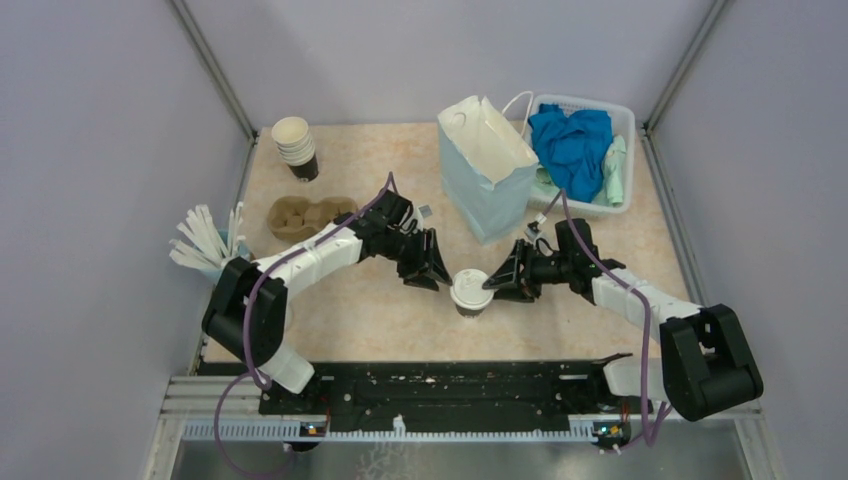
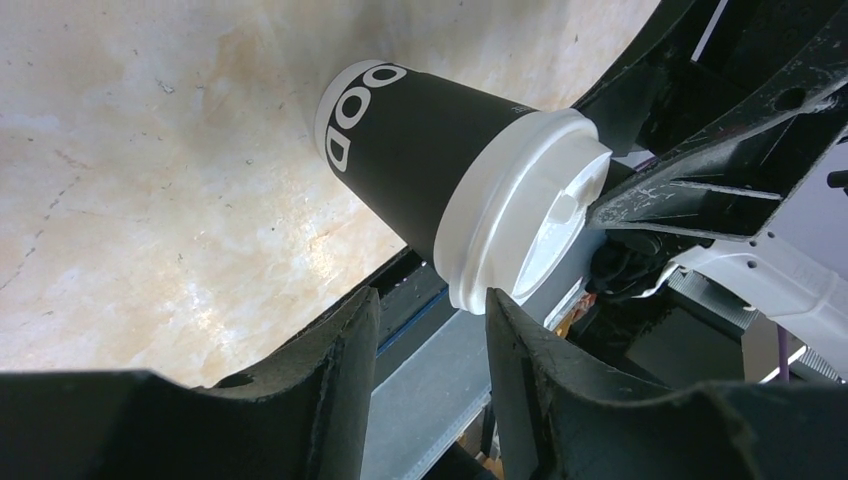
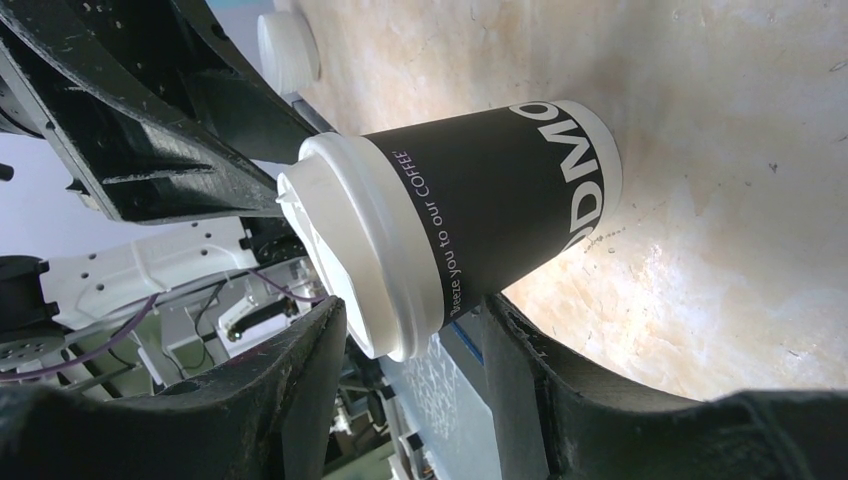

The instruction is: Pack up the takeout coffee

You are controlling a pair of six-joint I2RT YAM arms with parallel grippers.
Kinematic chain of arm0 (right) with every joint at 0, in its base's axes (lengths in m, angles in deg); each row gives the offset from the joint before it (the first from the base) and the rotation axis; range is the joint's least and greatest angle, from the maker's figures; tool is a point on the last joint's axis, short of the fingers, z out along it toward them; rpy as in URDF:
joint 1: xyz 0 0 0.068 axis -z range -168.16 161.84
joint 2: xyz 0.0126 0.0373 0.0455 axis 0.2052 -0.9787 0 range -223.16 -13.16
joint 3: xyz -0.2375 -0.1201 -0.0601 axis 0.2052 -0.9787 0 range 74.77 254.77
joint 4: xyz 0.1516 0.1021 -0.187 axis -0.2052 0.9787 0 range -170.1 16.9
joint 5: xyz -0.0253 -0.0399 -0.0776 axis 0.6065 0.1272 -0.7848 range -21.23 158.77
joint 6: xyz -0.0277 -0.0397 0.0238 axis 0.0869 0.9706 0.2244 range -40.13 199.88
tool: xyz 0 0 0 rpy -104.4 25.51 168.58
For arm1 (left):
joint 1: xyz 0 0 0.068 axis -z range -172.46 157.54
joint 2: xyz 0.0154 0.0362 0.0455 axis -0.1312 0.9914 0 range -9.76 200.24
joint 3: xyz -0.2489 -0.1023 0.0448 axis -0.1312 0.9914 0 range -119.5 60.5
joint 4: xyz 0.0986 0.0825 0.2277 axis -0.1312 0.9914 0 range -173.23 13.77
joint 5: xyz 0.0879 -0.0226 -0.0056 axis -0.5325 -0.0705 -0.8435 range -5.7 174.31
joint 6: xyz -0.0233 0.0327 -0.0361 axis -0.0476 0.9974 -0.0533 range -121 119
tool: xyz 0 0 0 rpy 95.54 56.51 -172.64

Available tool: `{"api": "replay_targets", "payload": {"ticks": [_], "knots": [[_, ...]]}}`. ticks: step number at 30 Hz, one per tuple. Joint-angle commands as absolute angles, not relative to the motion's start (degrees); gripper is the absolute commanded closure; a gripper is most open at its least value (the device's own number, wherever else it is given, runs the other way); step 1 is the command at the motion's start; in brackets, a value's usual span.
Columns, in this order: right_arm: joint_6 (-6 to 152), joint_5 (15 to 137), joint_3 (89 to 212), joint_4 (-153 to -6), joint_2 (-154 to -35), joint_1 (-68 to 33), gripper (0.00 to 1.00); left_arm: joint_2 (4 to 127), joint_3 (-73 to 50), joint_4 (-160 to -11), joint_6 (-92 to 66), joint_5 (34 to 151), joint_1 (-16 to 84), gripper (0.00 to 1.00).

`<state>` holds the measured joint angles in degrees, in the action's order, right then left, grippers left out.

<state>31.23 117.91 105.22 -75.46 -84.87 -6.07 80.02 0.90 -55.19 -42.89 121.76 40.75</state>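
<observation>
Partly closed, the left end effector (image 1: pixel 428 272) and right end effector (image 1: pixel 499 282) flank the lidded takeout coffee (image 1: pixel 470 292), which stands upright on the tabletop (image 1: pixel 360 300), likely ready for lifting into the open paper bag (image 1: pixel 485 165).

The left arm (image 1: pixel 300 262) and the right arm (image 1: pixel 640 295) share one build: glossy white link shells between bulky matt black joint housings, with a purple cable (image 1: pixel 262 300) running along each. The white shell beside the wrist carries small dark screw holes. The left hand (image 2: pixel 432 340) and the right hand (image 3: pixel 415 340) have thick black moulded fingers (image 2: pixel 330 400), scuffed grey and speckled with pale dust
</observation>
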Motion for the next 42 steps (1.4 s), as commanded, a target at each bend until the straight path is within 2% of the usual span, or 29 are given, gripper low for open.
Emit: {"api": "replay_targets", "payload": {"ticks": [1,14,17,22,29,34,38,42], "knots": [[31.5,117.9,106.4,-77.8,-85.2,-6.8,0.48,80.6,-1.5,-56.1,-42.4,123.0,40.9,0.5],[31.2,117.7,106.2,-78.4,-85.6,-6.9,0.48,83.5,-0.5,-56.7,-42.5,122.3,42.3,0.54],[31.3,116.7,105.5,-78.1,-85.4,-6.9,0.48,84.4,-0.9,-52.4,-41.9,118.1,42.8,0.57],[29.3,115.7,102.7,-80.5,-84.7,-6.8,0.49,85.7,-0.4,-46.2,-39.5,109.0,44.2,0.57],[28.4,115.6,101.0,-82.5,-85.3,-6.3,0.49,87.6,4.8,-48.5,-38.9,107.6,44.9,0.61],[30.3,118.5,106.3,-76.7,-82.9,-5.4,0.48,86.2,1.1,-47.0,-37.9,107.8,44.9,0.59],[29.1,121.2,107.5,-75.2,-78.2,-1.5,0.42,86.3,-1.4,-46.0,-37.9,108.1,44.9,0.59],[33.2,121.1,107.0,-70.7,-78.7,-1.1,0.43,86.3,-1.3,-46.2,-38.0,108.5,44.9,0.59]]}}
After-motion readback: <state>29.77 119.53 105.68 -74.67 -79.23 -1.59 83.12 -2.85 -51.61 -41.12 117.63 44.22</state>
